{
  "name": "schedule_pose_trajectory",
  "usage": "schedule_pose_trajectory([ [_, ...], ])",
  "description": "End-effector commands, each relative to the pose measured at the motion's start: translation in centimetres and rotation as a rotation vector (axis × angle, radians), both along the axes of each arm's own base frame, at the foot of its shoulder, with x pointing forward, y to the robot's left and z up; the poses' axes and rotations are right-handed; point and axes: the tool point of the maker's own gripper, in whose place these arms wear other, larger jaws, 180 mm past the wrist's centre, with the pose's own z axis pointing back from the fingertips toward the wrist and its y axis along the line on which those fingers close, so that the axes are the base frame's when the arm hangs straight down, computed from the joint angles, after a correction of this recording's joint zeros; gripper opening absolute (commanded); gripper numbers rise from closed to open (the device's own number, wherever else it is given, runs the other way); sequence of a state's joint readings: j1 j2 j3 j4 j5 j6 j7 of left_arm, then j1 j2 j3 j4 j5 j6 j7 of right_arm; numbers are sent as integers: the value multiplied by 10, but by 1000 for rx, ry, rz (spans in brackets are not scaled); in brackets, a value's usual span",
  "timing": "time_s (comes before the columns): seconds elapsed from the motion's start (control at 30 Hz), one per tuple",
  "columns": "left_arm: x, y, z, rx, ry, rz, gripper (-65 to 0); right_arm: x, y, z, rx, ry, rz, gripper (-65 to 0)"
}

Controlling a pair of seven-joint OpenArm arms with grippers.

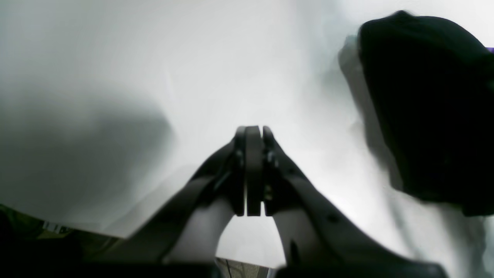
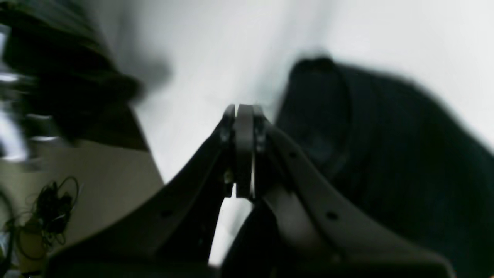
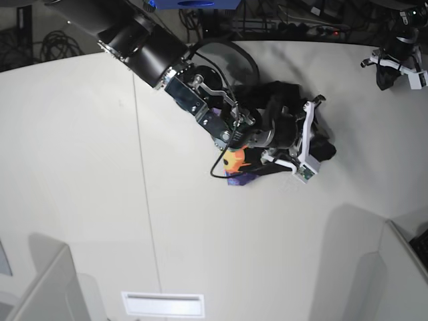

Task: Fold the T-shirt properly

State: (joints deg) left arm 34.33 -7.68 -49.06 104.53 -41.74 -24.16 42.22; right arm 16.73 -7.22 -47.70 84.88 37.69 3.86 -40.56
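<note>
Base view: black T-shirt [image 3: 281, 100] crumpled in a heap on the white table [image 3: 80, 167], upper right of centre of the frame. Small patch of orange and purple print poking out at the heap's lower left edge. Mostly covered by the right arm [image 3: 154, 50], reaching in from the upper left of the frame, wrist and white camera bracket right over the cloth. Right gripper's own fingertips not made out in this view.

Right wrist view, blurred: right gripper [image 2: 244, 112] clenched, 2 jaws pressed flat together at frame centre, nothing seen between them. Dark T-shirt cloth [image 2: 386, 154] filling the right half of the frame, just beside and behind the jaws; touching or not, cannot tell. More dark shape at upper left, too smeared to name. Tangle of cables [image 2: 50, 212] at lower left, off the table edge.

Left wrist view: left gripper [image 1: 253, 129] also clenched, jaws closed with no gap and nothing held, over bare white table [image 1: 154, 58]. Black T-shirt [image 1: 432, 108] as a dark mound at the right edge of the frame, well apart from the jaws.

Base view again: left arm [image 3: 400, 50] at the far upper right corner, clear of the cloth.
</note>
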Motion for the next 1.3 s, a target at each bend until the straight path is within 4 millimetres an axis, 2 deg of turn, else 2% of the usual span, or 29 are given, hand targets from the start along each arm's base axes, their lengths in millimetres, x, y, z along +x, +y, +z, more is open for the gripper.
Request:
schedule_pose_trajectory([
  [0.0, 5, 2, 11, 19, -38, -12, -650, 15, -9, 12, 19, -21, -48, -650],
  [0.13, 5, 2, 12, 18, -38, -10, -650, 31, -50, 0, -29, 32, -170, -650],
  [0.23, 7, 1, 12, 16, -41, -15, -650, 29, -67, -20, -75, 57, -188, -650],
  [0.37, 10, -3, 12, 8, -50, -19, -650, 12, -73, -42, -107, 113, -183, -650],
  [0.47, 21, -16, 12, -7, -66, -56, -650, -2, -69, -56, -131, 147, -159, -650],
  [0.63, 36, -34, 30, 10, -114, -118, -650, -33, -57, -82, -205, 176, -67, -650],
  [0.77, 49, -42, 39, 8, -157, -140, -650, -33, -61, -77, -202, 156, -59, -650],
  [0.87, 52, -48, 41, -23, -181, -144, -650, -28, -76, -64, -188, 101, -67, -650],
  [1.0, 58, -57, 56, -182, -289, -117, -650, -12, -112, -49, -143, 89, -183, -650],
  [1.03, 59, -58, 58, -213, -308, -113, -615, -7, -122, -46, -132, 94, -222, -650],
  [1.17, 65, -64, 63, -280, -348, -116, -311, 7, -160, -39, -110, 90, -344, -650],
  [1.27, 74, -83, 60, -319, -353, -155, -82, 10, -181, -38, -126, 76, -383, -650],
])
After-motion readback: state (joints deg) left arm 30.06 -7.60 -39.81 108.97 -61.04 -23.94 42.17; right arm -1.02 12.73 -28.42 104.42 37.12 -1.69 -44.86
